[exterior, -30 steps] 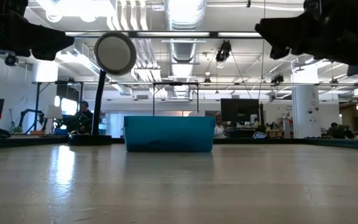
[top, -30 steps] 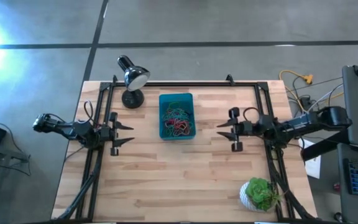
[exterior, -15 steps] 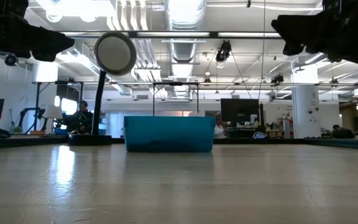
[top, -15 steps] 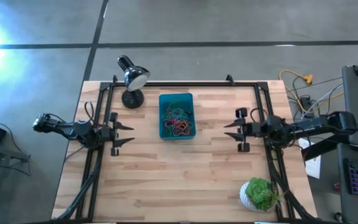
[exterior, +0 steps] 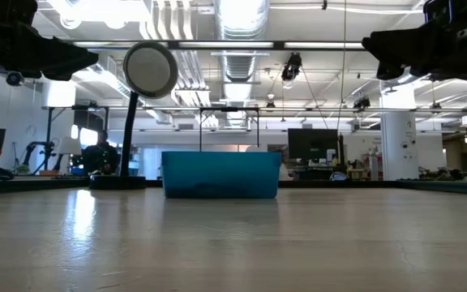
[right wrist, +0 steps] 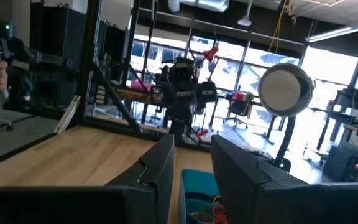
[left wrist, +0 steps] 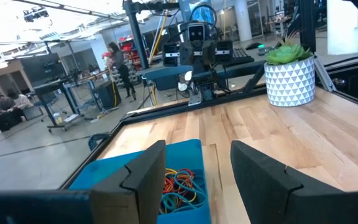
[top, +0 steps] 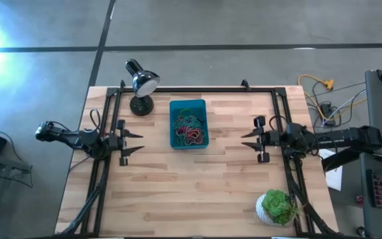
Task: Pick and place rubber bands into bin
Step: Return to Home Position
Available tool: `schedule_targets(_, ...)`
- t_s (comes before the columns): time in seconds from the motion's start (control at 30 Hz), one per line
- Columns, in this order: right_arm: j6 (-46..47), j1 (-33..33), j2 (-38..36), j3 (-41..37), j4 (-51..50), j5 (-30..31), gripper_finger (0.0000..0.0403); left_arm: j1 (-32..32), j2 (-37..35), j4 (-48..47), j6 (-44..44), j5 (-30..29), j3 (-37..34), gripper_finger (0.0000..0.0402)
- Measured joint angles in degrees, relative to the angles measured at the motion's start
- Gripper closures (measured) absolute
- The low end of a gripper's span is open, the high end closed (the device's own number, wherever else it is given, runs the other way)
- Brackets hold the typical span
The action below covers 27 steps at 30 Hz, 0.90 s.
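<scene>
The teal bin point(top: 189, 123) stands flat on the wooden table at the far middle, with a tangle of coloured rubber bands point(top: 190, 130) lying inside it. The low view shows only the bin's wall point(exterior: 221, 174). My left gripper point(top: 142, 143) hovers open at the bin's left, pointing level at it. In the left wrist view nothing lies in that gripper's point(left wrist: 197, 171) gap, and the bin point(left wrist: 104, 180) and rubber bands point(left wrist: 182, 186) show beyond it. My right gripper point(top: 243, 141) hovers open at the bin's right, well apart from it. Its fingers point(right wrist: 193, 165) hold nothing.
A black desk lamp point(top: 140, 83) stands at the far left beside the bin. A green plant in a white pot point(top: 277, 207) sits at the near right corner. Black frame rails point(top: 197, 89) run along the table's edges. Bare wood lies in front of the bin.
My right gripper has drawn back toward the table's right edge, away from the bin, staying above the table with nothing in it. The bin and the rubber bands have kept still.
</scene>
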Motion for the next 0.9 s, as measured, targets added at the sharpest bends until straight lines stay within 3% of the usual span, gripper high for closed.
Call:
schedule_targets(0.77, 2.2, 0.0, -26.3, 0.02, -29.88, 2.19, 0.031, 0.0, 0.0, 0.17, -0.26, -0.01, 0.0, 0.0235)
schedule_targets(0.9, 2.11, 0.3, -29.55, 0.02, -32.99, 5.95, 0.0314, 0.0, -0.02, 0.2, -0.26, -0.02, 0.0, 0.0235)
